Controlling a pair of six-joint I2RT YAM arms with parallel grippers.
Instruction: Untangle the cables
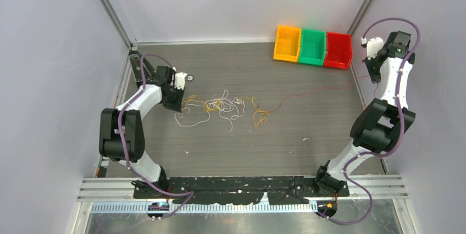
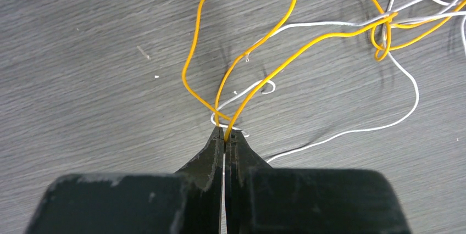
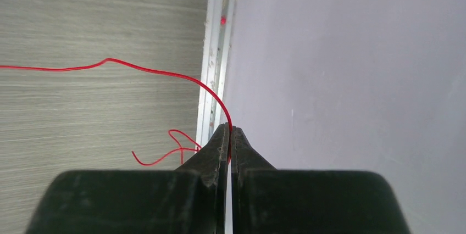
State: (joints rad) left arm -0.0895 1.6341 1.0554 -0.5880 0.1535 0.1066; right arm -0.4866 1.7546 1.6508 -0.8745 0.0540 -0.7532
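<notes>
The cables (image 1: 225, 106) lie as a loose tangle of white and yellow-orange wires at the table's middle. A red cable (image 1: 313, 92) runs from the tangle toward the right wall. My left gripper (image 2: 225, 131) is shut on a yellow-orange cable (image 2: 250, 88) at the tangle's left end; a white cable (image 2: 351, 131) curls on the table beside it. In the top view the left gripper (image 1: 178, 102) is low at the table. My right gripper (image 3: 229, 128) is shut on the red cable (image 3: 159, 71) by the right wall, its short free end (image 3: 165, 154) curling below. In the top view the right gripper (image 1: 375, 76) hangs at the table's right edge.
Three bins stand at the back right: orange (image 1: 287, 43), green (image 1: 312, 47) and red (image 1: 338, 50). A metal rail (image 3: 215, 53) runs along the foot of the right wall (image 3: 351, 69). A small round object (image 1: 190, 78) lies near the left arm.
</notes>
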